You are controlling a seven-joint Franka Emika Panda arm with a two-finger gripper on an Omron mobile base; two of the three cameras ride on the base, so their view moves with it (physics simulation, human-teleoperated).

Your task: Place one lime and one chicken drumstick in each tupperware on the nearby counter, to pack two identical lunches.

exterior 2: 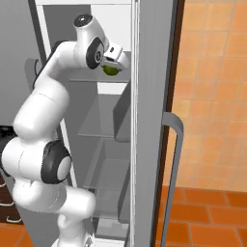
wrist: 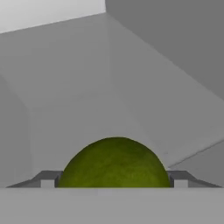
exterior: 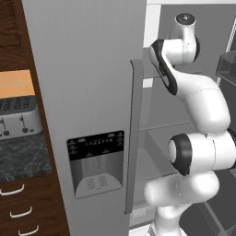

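A dark green lime [wrist: 114, 162] sits between my two fingertips [wrist: 49, 179] in the hand view, and my gripper [wrist: 113, 181] is shut on it. From the right base view, the gripper [exterior 2: 114, 63] holds the lime [exterior 2: 112, 70] just above an upper glass shelf [exterior 2: 91, 77] inside the open fridge. The dark marbled counter [exterior: 23, 156] lies at the left of the left base view. The tupperware trays and the chicken drumsticks are out of view.
The grey fridge door [exterior: 92, 92] with its dispenser panel [exterior: 96, 161] and long handle [exterior: 133, 138] stands left of my arm. A silver toaster [exterior: 16, 117] rests on the counter. The other fridge door [exterior 2: 154, 120] and an orange tiled wall [exterior 2: 212, 96] are at right.
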